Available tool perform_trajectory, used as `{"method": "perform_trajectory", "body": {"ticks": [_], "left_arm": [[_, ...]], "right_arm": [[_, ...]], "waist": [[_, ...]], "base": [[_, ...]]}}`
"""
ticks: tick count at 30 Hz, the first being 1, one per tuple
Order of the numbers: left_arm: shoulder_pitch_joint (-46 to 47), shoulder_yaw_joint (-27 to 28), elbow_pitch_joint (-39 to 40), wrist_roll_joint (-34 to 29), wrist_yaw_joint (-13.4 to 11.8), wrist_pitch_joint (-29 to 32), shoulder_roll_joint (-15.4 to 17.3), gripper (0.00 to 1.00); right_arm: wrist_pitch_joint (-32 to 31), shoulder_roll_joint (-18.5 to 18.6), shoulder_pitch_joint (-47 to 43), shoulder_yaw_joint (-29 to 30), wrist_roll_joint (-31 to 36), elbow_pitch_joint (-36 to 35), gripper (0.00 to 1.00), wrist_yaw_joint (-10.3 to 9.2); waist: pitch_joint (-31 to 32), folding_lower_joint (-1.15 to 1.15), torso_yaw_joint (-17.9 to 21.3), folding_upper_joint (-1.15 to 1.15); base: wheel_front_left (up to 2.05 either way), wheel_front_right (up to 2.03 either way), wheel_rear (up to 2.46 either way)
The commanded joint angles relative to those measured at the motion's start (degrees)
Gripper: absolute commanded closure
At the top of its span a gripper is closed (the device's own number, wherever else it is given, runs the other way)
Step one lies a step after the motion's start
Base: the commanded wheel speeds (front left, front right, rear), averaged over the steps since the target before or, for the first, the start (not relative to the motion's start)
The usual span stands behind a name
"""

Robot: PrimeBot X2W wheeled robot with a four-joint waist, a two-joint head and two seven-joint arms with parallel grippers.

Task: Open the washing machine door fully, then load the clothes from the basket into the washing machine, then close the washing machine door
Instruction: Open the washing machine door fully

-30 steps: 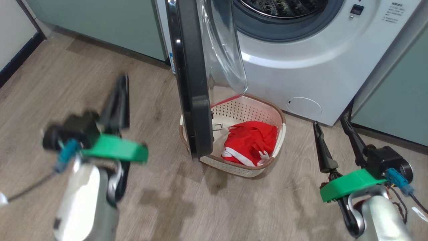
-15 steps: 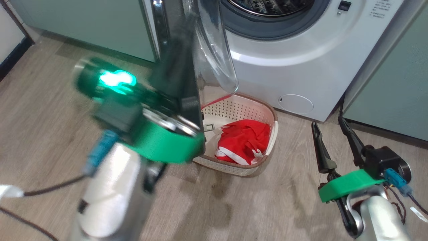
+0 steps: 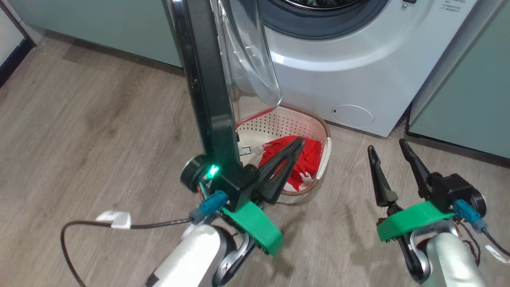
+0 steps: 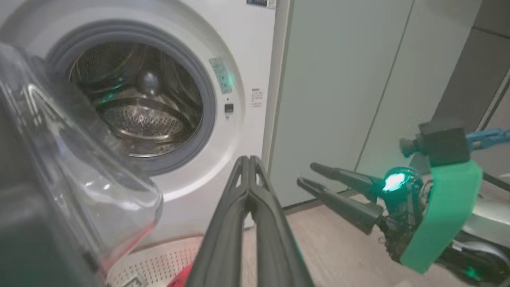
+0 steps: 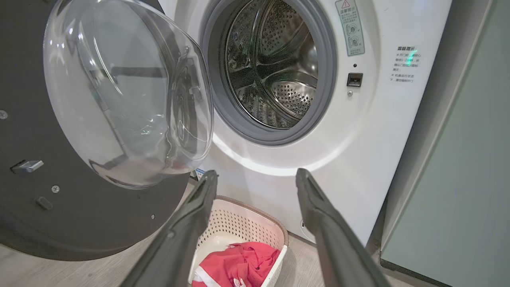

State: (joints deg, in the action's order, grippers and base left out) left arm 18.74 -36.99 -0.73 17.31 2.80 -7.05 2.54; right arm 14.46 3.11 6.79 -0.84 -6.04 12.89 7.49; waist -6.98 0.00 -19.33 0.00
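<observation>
At 12 o'clock: washing machine [image 3: 358, 79], open | 11 o'clock: door [image 3: 207, 99] swung out, edge-on, glass bowl facing the machine | centre: basket [image 3: 324, 137] on floor [image 3: 99, 119], under the door's glass | clothes [image 3: 312, 159] heaped inside basket | 6 o'clock: left gripper [image 3: 301, 140] fingers pressed together, empty, tips over the clothes | 4 o'clock: right gripper [image 3: 387, 145] fingers apart, empty
</observation>
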Motion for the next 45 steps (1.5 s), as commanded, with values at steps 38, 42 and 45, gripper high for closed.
{"method": "perform_trajectory", "body": {"ticks": [38, 42, 45], "left_arm": [[-5.1, 11.1, -6.4, 4.3, -8.9, -3.3, 5.6, 1.00], [-6.0, 13.2, -6.2, 5.1, -10.4, -3.5, 6.7, 1.00], [-6.5, 15.1, -6.0, 5.9, -11.6, -3.9, 7.3, 1.00]], "right_arm": [[0.1, -0.2, 3.2, -1.1, -2.3, 0.7, 0.00, 0.00], [0.0, -0.2, 3.3, -1.5, -2.6, 0.1, 0.00, 0.00], [-0.2, -0.2, 3.4, -1.6, -2.9, -0.1, 0.00, 0.00]], "waist": [[0.3, 0.00, -4.2, 0.00], [0.3, 0.00, -4.6, 0.00], [0.1, 0.00, -4.7, 0.00]], "base": [[0.00, 0.00, 0.00], [0.00, 0.00, 0.00], [0.00, 0.00, 0.00]]}}
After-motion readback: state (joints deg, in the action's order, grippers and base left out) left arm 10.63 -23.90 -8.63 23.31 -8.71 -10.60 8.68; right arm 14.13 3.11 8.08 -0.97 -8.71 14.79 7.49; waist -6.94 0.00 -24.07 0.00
